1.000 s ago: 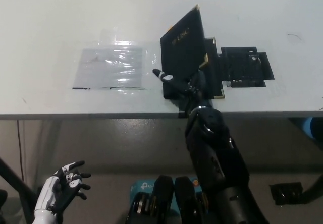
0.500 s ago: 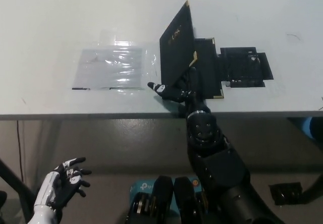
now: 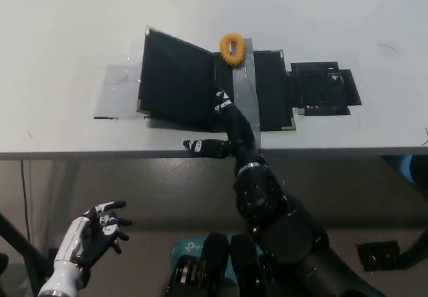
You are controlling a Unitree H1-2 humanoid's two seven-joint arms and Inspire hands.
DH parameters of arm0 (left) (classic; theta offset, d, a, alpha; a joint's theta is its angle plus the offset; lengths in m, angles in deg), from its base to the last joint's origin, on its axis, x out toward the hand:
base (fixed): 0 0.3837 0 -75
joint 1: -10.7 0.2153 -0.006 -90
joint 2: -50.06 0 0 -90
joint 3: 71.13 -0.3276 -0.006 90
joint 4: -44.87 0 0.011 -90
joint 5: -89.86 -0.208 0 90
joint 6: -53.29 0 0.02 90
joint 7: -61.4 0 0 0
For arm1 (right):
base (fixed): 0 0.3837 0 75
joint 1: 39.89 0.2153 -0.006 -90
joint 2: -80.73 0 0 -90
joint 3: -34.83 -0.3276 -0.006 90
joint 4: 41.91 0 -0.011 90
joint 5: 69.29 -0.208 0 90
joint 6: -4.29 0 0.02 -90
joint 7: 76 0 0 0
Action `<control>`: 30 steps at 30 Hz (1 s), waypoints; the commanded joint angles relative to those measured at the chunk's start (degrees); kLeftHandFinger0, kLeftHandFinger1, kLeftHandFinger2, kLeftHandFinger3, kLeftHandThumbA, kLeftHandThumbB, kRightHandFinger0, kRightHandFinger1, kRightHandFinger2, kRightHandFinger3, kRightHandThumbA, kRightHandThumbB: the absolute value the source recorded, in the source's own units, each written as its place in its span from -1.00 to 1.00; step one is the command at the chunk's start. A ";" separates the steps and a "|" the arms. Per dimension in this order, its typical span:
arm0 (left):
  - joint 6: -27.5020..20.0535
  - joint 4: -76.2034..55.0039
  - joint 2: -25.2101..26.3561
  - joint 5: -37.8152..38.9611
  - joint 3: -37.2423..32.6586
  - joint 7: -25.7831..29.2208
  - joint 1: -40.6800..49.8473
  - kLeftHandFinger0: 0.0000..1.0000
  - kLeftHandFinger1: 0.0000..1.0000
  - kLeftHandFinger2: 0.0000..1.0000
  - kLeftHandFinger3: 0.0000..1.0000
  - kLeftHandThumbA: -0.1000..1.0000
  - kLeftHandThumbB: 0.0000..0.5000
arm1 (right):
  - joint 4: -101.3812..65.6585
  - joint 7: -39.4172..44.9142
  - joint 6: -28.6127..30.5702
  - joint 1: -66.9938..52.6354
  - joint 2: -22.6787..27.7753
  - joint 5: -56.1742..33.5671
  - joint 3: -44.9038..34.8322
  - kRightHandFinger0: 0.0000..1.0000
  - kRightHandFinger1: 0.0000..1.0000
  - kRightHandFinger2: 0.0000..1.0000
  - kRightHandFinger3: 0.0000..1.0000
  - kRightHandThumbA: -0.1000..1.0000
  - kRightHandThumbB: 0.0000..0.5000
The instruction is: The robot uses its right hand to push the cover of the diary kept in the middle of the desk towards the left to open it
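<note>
Desk: pale, wide, front edge running across mid-frame. Diary lies open near the desk's middle, close to the front edge. Its cover is swung over to the left, tilted, not quite flat, lower edge on the desk. Cover partly overlaps a clear plastic sheet lying flat at its left. Black tray-like piece just right of the diary, touching or nearly so. Right hand at the front edge below the cover, open, fingers spread, gripping nothing; one finger reaches up against the cover's lower right corner. Left hand low at lower left, below desk level, open, empty. Orange ring at the diary's top edge, by the spine.
</note>
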 commanded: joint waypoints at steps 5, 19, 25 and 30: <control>-0.62 -0.77 0.60 -1.09 -0.84 -1.05 -1.84 -0.61 -0.38 -0.18 0.12 -0.36 0.77 | 2.12 4.40 2.29 2.77 -2.72 6.96 4.57 -0.87 -0.73 -0.52 1.00 1.00 -0.27; 0.36 -0.93 0.57 -0.88 -1.11 -1.42 -1.32 -0.46 -0.28 -0.11 0.13 -0.47 0.63 | 4.05 5.58 0.97 1.28 -1.13 10.38 5.06 -0.76 -0.45 -0.12 1.00 1.00 -0.15; -1.14 -0.76 -0.45 -0.13 0.24 -0.68 1.02 -0.51 -0.34 -0.15 0.12 -0.39 0.77 | -4.70 11.67 -1.03 3.24 3.79 8.51 2.74 -0.48 -0.29 0.10 1.00 1.00 -0.30; -2.15 -0.56 -1.38 0.28 1.48 -0.27 2.21 -0.47 -0.33 -0.14 0.16 -0.44 0.61 | -15.45 17.77 -10.08 4.06 4.36 2.03 -4.04 0.64 0.77 0.90 1.00 1.00 -0.40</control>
